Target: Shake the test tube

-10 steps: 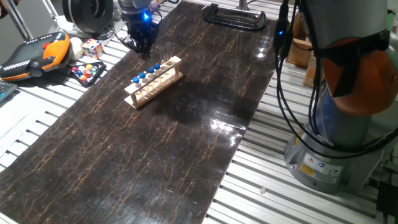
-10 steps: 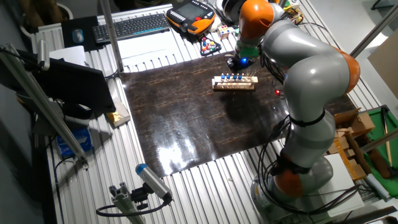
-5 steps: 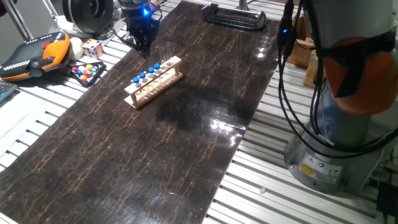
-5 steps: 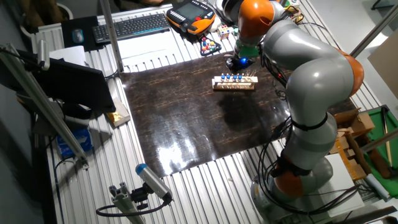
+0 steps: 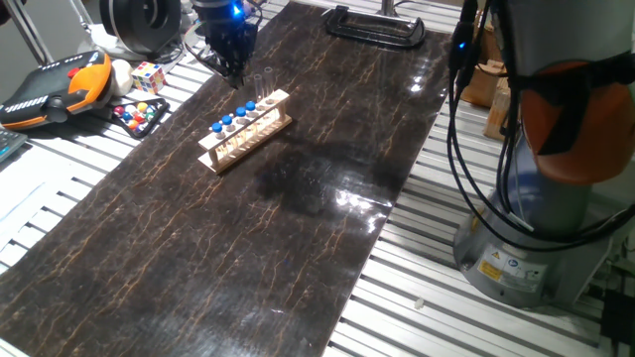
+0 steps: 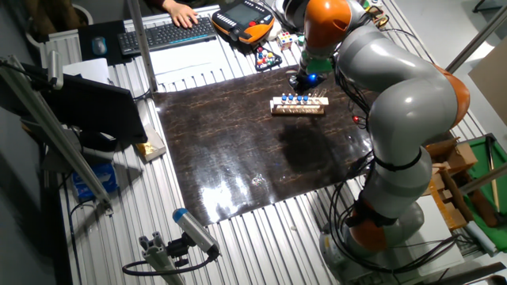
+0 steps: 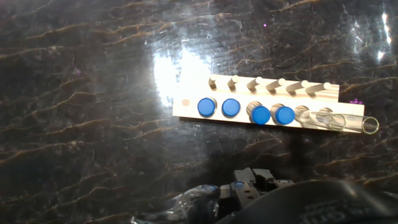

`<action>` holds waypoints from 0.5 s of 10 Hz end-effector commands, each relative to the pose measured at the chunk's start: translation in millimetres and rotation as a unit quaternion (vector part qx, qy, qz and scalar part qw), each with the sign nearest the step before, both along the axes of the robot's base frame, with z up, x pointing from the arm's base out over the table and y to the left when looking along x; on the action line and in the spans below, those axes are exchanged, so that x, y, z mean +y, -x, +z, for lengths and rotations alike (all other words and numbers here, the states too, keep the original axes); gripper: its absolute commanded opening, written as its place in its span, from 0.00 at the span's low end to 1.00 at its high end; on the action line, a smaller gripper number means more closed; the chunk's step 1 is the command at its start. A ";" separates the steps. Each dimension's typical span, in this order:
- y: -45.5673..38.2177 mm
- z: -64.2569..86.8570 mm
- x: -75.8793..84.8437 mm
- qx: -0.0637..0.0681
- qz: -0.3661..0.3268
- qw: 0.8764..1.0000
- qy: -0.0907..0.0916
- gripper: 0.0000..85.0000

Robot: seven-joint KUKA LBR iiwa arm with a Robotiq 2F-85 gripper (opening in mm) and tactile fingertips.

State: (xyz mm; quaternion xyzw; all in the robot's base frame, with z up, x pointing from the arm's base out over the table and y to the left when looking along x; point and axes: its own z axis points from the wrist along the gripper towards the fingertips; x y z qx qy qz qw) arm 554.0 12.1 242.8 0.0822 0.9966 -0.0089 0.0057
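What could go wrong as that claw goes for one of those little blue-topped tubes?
Four blue-topped tubes stand close together in the wooden rack, so the claw might bump a neighbour or pinch two. Two uncapped clear tubes stand at one end and could be knocked. The rack looks light and may tip or lift along with a tube.

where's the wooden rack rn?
The wooden rack stands on the dark tabletop near its far left corner in one fixed view, just below the gripper, holding four blue-capped tubes and uncapped clear tubes.
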 end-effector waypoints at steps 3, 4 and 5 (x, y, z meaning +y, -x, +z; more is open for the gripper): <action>-0.2 -0.2 -0.6 -0.001 0.006 1.000 0.002 0.01; -0.1 -0.2 -0.5 -0.001 0.007 1.000 0.001 0.01; -0.6 -0.5 -0.5 -0.001 0.007 1.000 0.002 0.01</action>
